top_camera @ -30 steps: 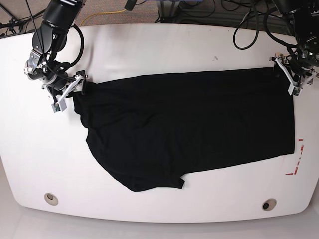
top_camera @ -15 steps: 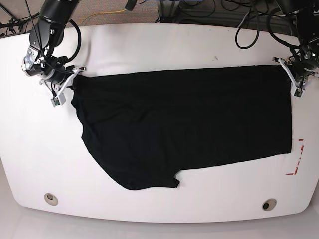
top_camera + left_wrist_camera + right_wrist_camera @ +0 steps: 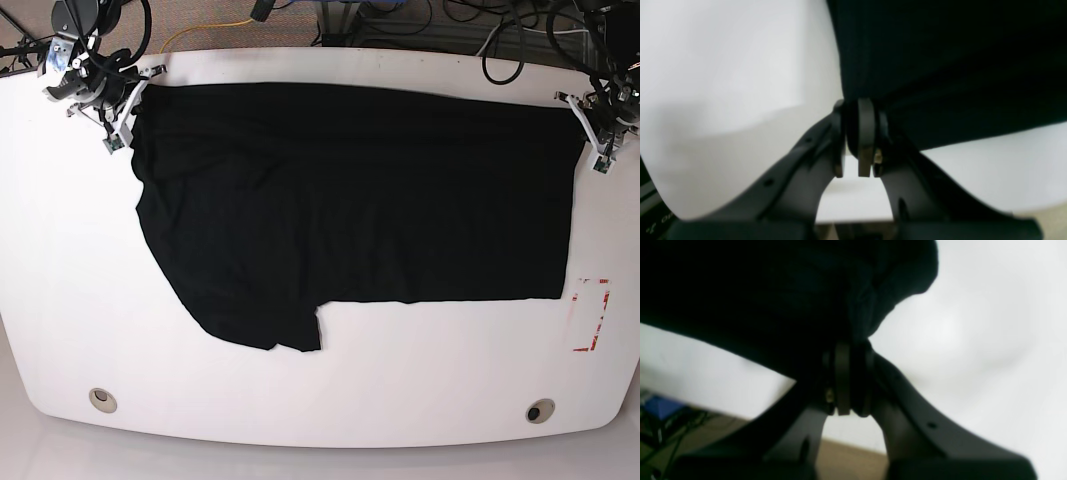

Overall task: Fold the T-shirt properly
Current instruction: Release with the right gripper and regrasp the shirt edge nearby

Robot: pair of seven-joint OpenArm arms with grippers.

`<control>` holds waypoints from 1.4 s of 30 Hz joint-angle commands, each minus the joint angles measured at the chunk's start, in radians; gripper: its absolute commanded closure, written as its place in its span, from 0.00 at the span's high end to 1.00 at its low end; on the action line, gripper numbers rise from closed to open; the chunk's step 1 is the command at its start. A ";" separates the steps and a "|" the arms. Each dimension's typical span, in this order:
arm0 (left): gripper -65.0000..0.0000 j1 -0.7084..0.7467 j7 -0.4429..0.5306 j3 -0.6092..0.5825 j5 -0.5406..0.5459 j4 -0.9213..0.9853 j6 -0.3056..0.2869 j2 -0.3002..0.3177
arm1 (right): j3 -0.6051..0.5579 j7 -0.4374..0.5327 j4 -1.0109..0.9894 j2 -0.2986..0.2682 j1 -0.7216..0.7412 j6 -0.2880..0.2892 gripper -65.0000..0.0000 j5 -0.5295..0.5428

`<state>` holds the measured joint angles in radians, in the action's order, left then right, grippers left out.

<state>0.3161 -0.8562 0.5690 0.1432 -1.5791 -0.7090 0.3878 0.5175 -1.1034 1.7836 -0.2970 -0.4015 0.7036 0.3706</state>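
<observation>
At the table's (image 3: 320,410) far edge, I hold the black T-shirt (image 3: 350,200) spread flat, left claw (image 3: 602,135) and right claw (image 3: 118,105) each clenched on a corner; thin pinches could slip, I judge.

The T-shirt (image 3: 350,200) shows plain black all over — no print visible on the side facing up. The table (image 3: 330,390) beneath it is white, with thin red corner marks (image 3: 590,318) near one edge. The right gripper (image 3: 112,95) and the left gripper (image 3: 600,125) carry white parts in the base view — up close their jaws look dark grey-black. A yellow cable (image 3: 205,28) lies on the floor behind.
</observation>
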 commanded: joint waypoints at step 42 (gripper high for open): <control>0.32 0.030 0.001 0.009 -0.023 -0.025 0.011 0.032 | 0.023 0.004 0.163 0.112 0.060 -0.005 0.84 0.147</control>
<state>0.3485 -0.8658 0.5694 0.1238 -1.5875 -0.7044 0.3977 0.5419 -1.1015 1.9568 -0.1890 -0.3553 0.7006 0.5488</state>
